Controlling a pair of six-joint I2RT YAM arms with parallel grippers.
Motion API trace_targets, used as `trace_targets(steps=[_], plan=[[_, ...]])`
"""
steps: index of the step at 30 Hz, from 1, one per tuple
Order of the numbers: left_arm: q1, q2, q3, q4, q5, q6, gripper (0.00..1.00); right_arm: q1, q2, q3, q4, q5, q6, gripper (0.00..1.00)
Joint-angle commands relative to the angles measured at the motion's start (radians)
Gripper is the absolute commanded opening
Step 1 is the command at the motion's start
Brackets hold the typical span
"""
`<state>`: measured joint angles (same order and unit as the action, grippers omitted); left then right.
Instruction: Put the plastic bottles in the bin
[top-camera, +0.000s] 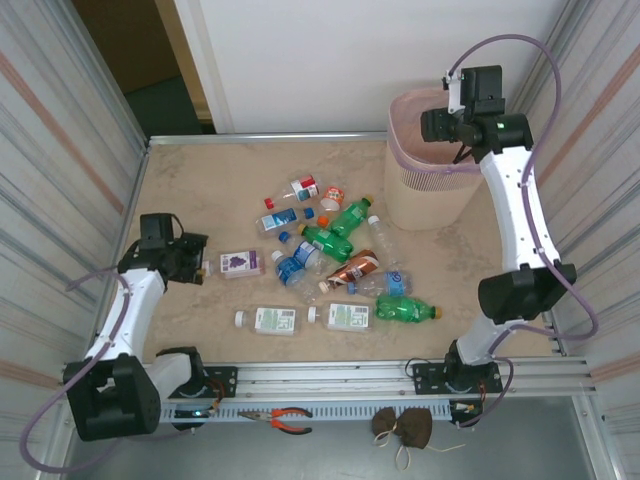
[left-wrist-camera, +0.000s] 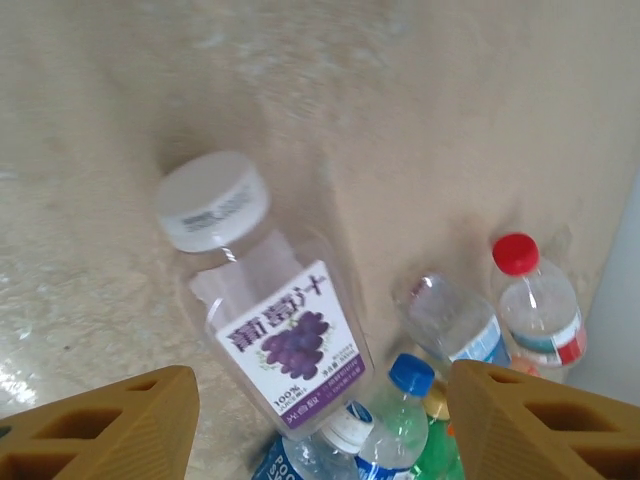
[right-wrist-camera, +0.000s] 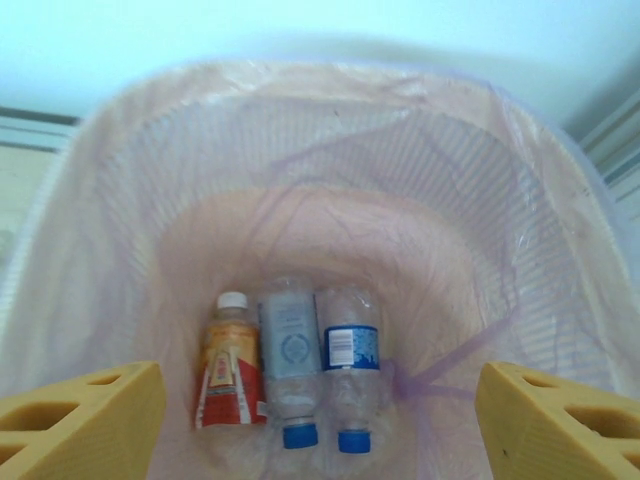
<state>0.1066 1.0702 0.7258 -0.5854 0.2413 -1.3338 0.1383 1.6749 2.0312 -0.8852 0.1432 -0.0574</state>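
Several plastic bottles (top-camera: 330, 250) lie scattered across the middle of the table, clear and green ones among them. A clear bottle with a purple grape label (top-camera: 240, 263) lies at the left of the pile, its white cap towards my left gripper (top-camera: 195, 262). The left wrist view has that grape bottle (left-wrist-camera: 262, 320) flat on the table just ahead of the open left gripper (left-wrist-camera: 325, 430), which grips nothing. My right gripper (top-camera: 440, 125) hangs open and empty over the bin (top-camera: 430, 190). Three bottles (right-wrist-camera: 290, 370) lie at the bottom of the pink-lined bin (right-wrist-camera: 450, 200), below the right gripper (right-wrist-camera: 320, 420).
Corrugated walls close in the table on the left and right. A metal rail runs along the near edge, with orange-handled pliers (top-camera: 285, 420) and a brown pouch (top-camera: 403, 425) lying in front of it. Bare tabletop shows at the far left and behind the pile.
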Motion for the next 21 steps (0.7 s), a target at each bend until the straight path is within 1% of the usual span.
trace_targets(steps=[1,6,10,17,21], plan=[[0.033,0.029,-0.025,-0.026,0.047,-0.140,0.67,0.018,-0.073,-0.011,-0.014,0.043,-0.001,0.81],[0.064,0.114,-0.032,-0.004,0.099,-0.212,0.71,0.038,-0.135,-0.055,-0.011,0.069,-0.006,0.81],[0.097,0.208,-0.051,0.095,0.159,-0.248,0.72,0.056,-0.169,-0.095,-0.005,0.102,-0.019,0.81],[0.108,0.392,0.075,0.081,0.188,-0.176,0.74,0.063,-0.195,-0.131,-0.015,0.119,-0.026,0.81],[0.108,0.461,0.134,0.041,0.174,-0.135,0.73,0.064,-0.216,-0.144,-0.012,0.124,-0.026,0.81]])
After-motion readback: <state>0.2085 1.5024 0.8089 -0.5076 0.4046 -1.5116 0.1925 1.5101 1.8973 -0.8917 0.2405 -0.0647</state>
